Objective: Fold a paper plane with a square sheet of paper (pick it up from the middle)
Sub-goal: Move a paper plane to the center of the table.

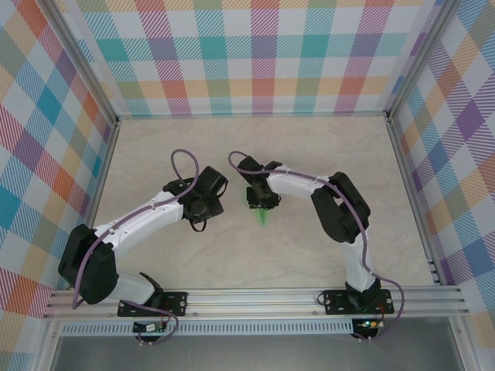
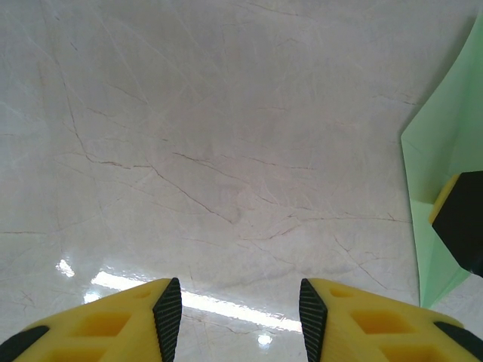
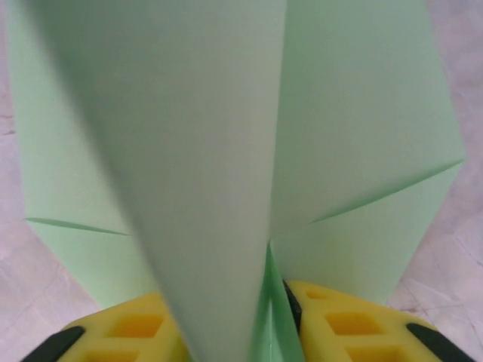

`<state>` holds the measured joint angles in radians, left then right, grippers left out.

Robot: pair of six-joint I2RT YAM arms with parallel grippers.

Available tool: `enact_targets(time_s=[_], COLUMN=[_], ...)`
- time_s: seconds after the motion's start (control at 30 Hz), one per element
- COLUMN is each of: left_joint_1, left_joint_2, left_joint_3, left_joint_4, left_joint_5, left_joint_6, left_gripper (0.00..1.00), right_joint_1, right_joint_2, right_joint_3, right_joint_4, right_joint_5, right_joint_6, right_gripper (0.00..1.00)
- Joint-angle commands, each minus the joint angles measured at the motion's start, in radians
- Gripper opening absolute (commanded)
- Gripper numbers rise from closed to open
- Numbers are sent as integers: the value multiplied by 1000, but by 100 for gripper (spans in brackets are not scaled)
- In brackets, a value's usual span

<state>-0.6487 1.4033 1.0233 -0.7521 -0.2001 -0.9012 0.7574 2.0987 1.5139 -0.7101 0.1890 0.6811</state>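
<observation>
The paper plane (image 1: 264, 217) is a pale mint-green folded dart lying near the table's middle, its sharp tip toward the near edge. In the right wrist view its wings (image 3: 362, 136) spread flat and its raised centre fold stands between the jaws of my right gripper (image 3: 238, 305). Those jaws are apart, one black pad (image 3: 293, 303) right beside the fold; the other is hidden by a flap. From above, the right gripper (image 1: 259, 199) sits over the plane's back end. My left gripper (image 2: 240, 305) is open over bare table, left of the plane (image 2: 445, 158).
The marble-look tabletop (image 1: 309, 154) is ringed by checked walls and an aluminium frame (image 1: 255, 297) at the near edge. A finger of the right gripper (image 2: 460, 226) rests on the paper in the left wrist view. The left gripper (image 1: 206, 199) is a short way left of the plane.
</observation>
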Motion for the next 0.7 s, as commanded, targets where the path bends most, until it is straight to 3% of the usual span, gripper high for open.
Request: enact_targets(time_s=[0.0,0.2,0.37,0.67], left_joint_1=[14,14,14,14], left_joint_2=[-12,-8,-9,-34], left_joint_3=[-5,-2,-6,-3], left_joint_4=[3,2,2,17], left_joint_5=[-1,-1,0,-10], left_joint_6=[-7,-5,-4,21], left_gripper=[47,48,48,48], right_joint_1=[6,11,11,6], right_joint_2=[90,94,92,-26], right_joint_3=[4,24,32,70], right_joint_4=[-121,-112,-110,-114], right_joint_5=[60,50,47,50], right_joint_6=[62,94,79,10], right_gripper=[37,44,44,49])
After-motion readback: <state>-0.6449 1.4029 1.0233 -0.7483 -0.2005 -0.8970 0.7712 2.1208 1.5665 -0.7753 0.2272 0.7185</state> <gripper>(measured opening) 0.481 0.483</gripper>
